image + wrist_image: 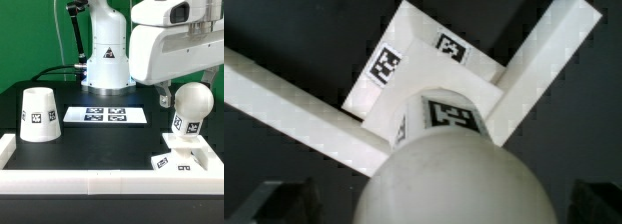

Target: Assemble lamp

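Bulb (190, 104): neck down, leaning slightly, right over the base; to the exterior view's right of the marker board.
Base (180, 162): flat, tags up, tucked into the corner of the white rails; right of the marker board in the exterior view and nearer the camera.
Bulb-to-base joint: in the wrist view the neck points down at the base plate, but cannot tell whether it is seated or just above it.
Shade (38, 113): upright and alone, well apart from the other 2 parts; to the exterior view's left of the marker board.
Gripper (434, 205): straddles the ball, with dark fingers (278, 203) on either side; open, so the ball is released.
White rails (60, 180): run along the table edge, on the camera side of the marker board.
Marker board (105, 115): flat on the dark table (100, 145), bare.
Done, by judgement: base parked in the corner, bulb lined up over it.
Left, by judgement: confirm or finish joint 1 of 2, then set the shade over the bulb.
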Controlling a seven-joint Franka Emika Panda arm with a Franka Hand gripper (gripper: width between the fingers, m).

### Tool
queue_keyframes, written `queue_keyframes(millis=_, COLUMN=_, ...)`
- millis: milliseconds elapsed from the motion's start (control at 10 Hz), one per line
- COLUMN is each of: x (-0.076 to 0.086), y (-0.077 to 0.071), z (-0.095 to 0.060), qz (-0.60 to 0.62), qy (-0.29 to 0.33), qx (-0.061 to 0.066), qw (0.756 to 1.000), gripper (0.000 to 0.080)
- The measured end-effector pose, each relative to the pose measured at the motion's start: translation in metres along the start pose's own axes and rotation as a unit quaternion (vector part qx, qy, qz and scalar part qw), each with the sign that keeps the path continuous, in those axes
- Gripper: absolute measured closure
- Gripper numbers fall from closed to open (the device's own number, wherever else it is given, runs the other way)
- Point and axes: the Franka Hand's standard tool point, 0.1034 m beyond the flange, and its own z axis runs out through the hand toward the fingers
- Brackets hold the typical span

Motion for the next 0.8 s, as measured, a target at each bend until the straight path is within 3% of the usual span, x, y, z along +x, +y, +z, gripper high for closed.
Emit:
queue_keyframes(millis=400, x=0.0054, y=-0.0012, z=0.0017, qz=0.002, qy=0.001, qx=0.0, qw=1.0, gripper=0.0101)
queue_keyframes(millis=500, x=0.0056, y=-0.0014, z=0.0017, qz=0.002, qy=0.002, qx=0.0, qw=1.0, gripper=0.0228)
queue_keyframes(millis=800, x=0.0056, y=-0.0015, z=0.0017, qz=0.012, qy=0.002, qx=0.0, qw=1.0, gripper=0.0223)
